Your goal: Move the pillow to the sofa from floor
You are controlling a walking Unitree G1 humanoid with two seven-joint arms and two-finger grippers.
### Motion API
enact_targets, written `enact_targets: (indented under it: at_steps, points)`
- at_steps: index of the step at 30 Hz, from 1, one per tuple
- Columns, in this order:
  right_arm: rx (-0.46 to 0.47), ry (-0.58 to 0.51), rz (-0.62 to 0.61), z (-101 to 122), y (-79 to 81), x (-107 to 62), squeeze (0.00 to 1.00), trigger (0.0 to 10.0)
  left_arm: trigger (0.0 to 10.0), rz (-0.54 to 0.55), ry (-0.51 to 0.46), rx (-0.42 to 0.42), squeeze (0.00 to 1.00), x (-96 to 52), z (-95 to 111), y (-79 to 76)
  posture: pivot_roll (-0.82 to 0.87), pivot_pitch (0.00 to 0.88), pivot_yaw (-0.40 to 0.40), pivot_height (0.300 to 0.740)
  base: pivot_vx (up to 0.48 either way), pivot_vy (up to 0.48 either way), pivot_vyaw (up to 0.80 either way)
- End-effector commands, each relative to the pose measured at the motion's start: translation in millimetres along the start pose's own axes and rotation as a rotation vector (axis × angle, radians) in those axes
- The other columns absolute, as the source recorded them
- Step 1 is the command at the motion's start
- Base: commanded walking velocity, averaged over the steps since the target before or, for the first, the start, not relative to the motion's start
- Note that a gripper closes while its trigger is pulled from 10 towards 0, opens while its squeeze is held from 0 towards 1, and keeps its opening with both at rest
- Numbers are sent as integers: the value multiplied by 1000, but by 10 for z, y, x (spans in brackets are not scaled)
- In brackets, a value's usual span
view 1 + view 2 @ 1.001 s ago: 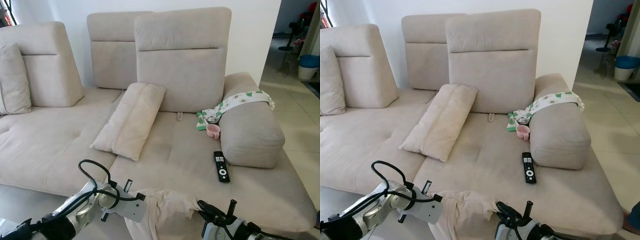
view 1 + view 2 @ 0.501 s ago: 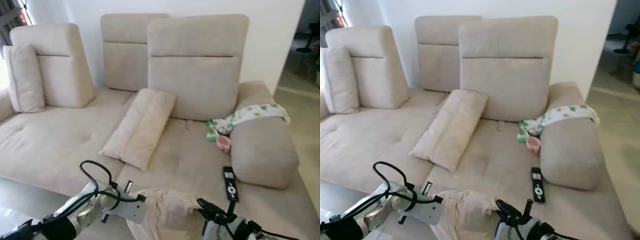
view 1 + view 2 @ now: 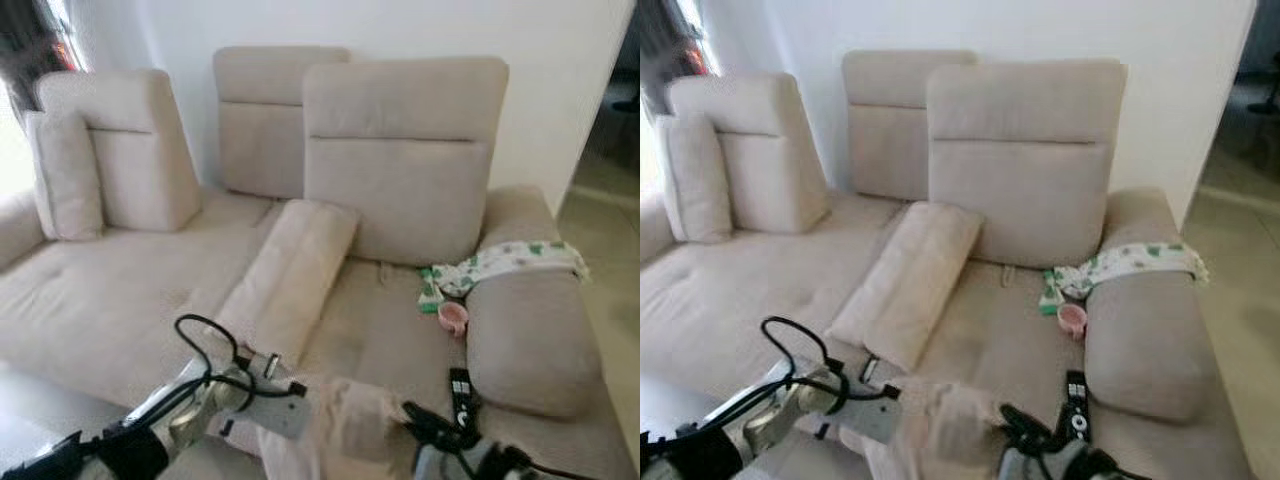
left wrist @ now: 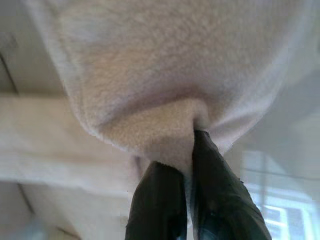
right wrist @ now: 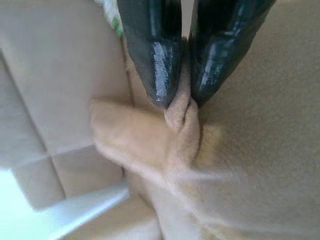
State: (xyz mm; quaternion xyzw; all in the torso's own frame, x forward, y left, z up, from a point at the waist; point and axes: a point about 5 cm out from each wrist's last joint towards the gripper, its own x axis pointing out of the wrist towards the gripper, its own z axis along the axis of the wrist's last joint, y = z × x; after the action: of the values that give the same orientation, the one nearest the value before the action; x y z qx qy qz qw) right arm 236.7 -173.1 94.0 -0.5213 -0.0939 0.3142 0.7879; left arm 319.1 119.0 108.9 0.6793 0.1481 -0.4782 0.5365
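Note:
A beige pillow (image 3: 352, 428) hangs in front of the sofa (image 3: 100, 310), at the near edge of its seat, held between both arms. My left gripper (image 3: 303, 400) is shut on the pillow's left side. The left wrist view has the black fingers (image 4: 212, 175) pinching a fold of the fuzzy fabric (image 4: 165, 65). My right gripper (image 3: 418, 418) is shut on the pillow's right side. In the right wrist view its fingertips (image 5: 159, 85) clamp a bunched ridge of cloth (image 5: 181, 125).
A long beige cushion (image 3: 290, 275) leans across the middle of the seat, and a smaller one (image 3: 65, 175) stands at the far left. A pink cup (image 3: 453, 318), a black remote (image 3: 460, 388) and a patterned cloth (image 3: 510, 262) lie by the right armrest (image 3: 530, 335). Tiled floor (image 3: 610, 200) runs off to the right.
The whole picture has shifted and blurred, so the camera moved; the sofa sits lower and nearer in view. Both grippers still hold the pillow in the same way.

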Motion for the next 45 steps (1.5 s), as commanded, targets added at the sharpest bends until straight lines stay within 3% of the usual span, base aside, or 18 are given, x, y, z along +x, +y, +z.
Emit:
enact_targets:
  at_steps: [1,17,24,27,29,32,33,35,37,41,45]
  points:
    - [-9,-88,-67,171,-120,71,0,10000,10000,-6,14,18,0,8,-15,-17,-19,0,66,733,0,0,0]
    - [-8,-76,-91,180,-168,67,0,10000,10000,9,2,31,0,28,23,39,-33,0,74,740,0,0,0]
    - [-3,-74,-109,195,-197,71,0,10000,10000,90,-24,26,0,15,74,169,-33,0,74,740,0,0,0]
    - [26,-75,-147,207,-256,79,0,10000,10000,215,-68,-10,0,-41,149,369,-30,0,71,740,0,0,0]
    - [31,-75,-151,208,-262,80,0,10000,10000,227,-71,-12,0,-48,155,388,-30,0,71,740,0,0,0]
    - [64,-96,-189,261,-324,106,0,10000,10000,377,-103,-79,0,-173,207,635,-25,0,71,740,0,0,0]
    - [64,-96,-189,261,-324,106,0,10000,10000,377,-103,-79,0,-173,207,635,-25,0,71,740,0,0,0]
    - [82,-109,-229,300,-389,125,0,10000,10000,457,-122,-155,0,-233,218,736,-26,0,73,740,0,0,0]
    - [87,-113,-246,314,-415,131,0,10000,10000,481,-129,-186,0,-250,219,763,-26,0,73,740,0,0,0]
    - [117,-133,-313,365,-537,149,0,10000,10000,553,-178,-342,0,-298,235,855,-26,0,74,740,0,0,0]
    - [128,-138,-321,385,-553,148,0,10000,10000,537,-213,-393,0,-262,270,831,-21,0,71,740,0,0,0]
